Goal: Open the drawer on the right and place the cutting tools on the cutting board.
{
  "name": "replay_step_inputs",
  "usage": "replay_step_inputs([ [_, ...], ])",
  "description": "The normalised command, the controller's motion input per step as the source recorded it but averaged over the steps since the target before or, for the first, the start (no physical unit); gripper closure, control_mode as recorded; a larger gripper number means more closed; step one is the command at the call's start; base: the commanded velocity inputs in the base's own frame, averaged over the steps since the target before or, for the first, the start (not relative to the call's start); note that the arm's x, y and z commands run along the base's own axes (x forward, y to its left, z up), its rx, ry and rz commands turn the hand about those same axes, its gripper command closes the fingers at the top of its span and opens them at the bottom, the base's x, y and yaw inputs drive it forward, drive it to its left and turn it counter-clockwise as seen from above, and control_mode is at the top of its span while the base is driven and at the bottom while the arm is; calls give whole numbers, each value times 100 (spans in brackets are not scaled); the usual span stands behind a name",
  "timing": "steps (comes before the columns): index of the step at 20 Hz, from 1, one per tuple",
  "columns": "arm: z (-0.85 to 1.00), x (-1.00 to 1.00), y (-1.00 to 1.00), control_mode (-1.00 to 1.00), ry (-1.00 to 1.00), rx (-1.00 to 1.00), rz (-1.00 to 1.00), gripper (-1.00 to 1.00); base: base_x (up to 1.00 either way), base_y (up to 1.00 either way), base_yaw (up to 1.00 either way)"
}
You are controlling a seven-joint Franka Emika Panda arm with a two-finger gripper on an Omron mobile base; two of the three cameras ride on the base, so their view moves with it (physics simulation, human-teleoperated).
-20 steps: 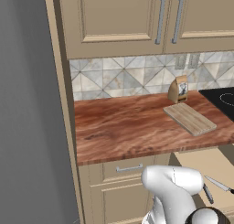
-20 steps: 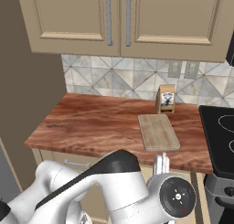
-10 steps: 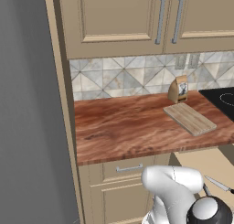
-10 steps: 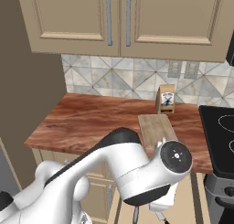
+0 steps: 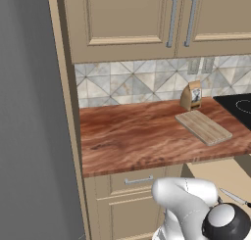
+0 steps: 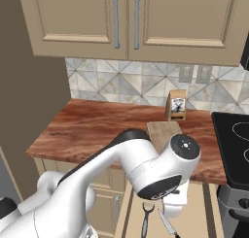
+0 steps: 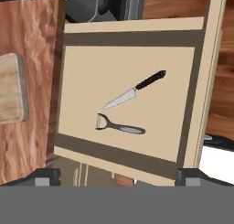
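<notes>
The drawer point(image 7: 132, 38) stands pulled out, its tan box open under my hand. Inside lie a black-handled knife point(image 7: 135, 89) and a grey peeler point(image 7: 121, 125), side by side and apart. My gripper point(image 7: 119, 179) hangs above them, open, with nothing between its fingers. The cutting board point(image 7: 11, 88) rests bare on the reddish counter at the left of the hand view. From the base the cutting board point(image 5: 203, 126) lies near the counter's right end, the knife point(image 5: 233, 197) shows in the drawer point(image 5: 215, 173), and both knife point(image 6: 168, 225) and peeler point(image 6: 145, 217) lie below my arm.
A small brown paper bag point(image 5: 191, 95) stands behind the board by the tiled wall. A black stove top point(image 6: 233, 144) borders the counter on the right. A narrower drawer front with a silver handle point(image 5: 138, 180) sits shut to the left. Upper cabinets hang overhead.
My wrist has risen and swung over the open drawer, with the hand pointing down into it. The jaws stay open. Knife, peeler and board have not moved.
</notes>
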Motion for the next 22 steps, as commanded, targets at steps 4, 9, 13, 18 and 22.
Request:
replay_step_inputs([
  [4, -35, 18, 0, -100, 11, -13, 20, -100, 0, 0, 0],
  [9, -38, 30, 0, -100, 13, -11, 21, -100, 0, 0, 0],
  [13, -41, 17, -24, -100, 11, -1, 28, -100, 0, 0, 0],
  [18, -46, 15, -30, -100, 6, 0, 33, -100, 0, 0, 0],
  [22, -46, 3, -36, -100, 0, 0, 38, -100, 0, 0, 0],
])
